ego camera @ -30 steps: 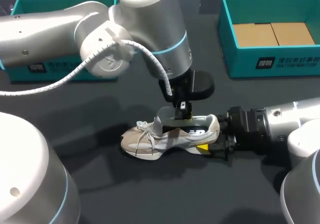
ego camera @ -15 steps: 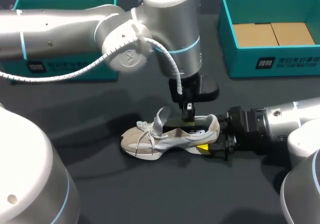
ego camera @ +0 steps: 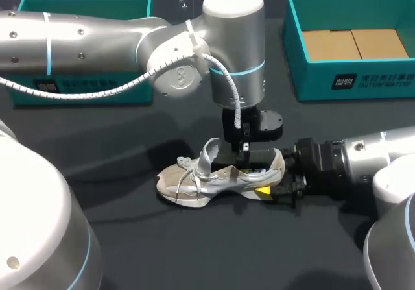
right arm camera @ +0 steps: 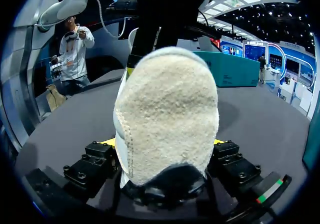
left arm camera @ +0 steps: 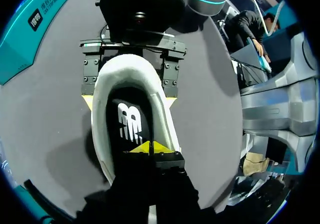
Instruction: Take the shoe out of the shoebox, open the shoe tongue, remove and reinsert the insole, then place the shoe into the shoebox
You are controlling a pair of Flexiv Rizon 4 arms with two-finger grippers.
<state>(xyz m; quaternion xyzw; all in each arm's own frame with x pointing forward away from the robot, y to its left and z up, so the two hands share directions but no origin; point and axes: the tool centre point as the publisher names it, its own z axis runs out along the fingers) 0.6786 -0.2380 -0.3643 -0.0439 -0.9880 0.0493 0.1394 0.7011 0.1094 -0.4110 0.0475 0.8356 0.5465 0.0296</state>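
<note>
My left fingers [left arm camera: 141,149] have their yellow tips pressed together, at the shoe's mouth and over the insole [left arm camera: 131,124], just toe-side of its logo. I cannot tell whether they nip an edge of it. Ahead of them, at the heel, my right gripper [right arm camera: 162,144] clamps the shoe from both sides, one yellow tip on each flank, low by the sole. On the fingers' other side the tongue [ego camera: 209,152] stands pulled up, so the mouth is open. The shoe sits on its sole on the table [ego camera: 130,238], well apart from the shoebox [ego camera: 363,82] beyond my right arm.

I judge this to be the insole step. To do it well I want a firm pinch on the insole's edge, not its flat face. I would then draw it up and back towards the heel along the shoe's length, so the foam bends instead of snagging under the tongue. The right grip should stay low, so it does not squeeze the walls onto the insole. I would go slowly; if the whole shoe rises, I have likely caught the lining.
</note>
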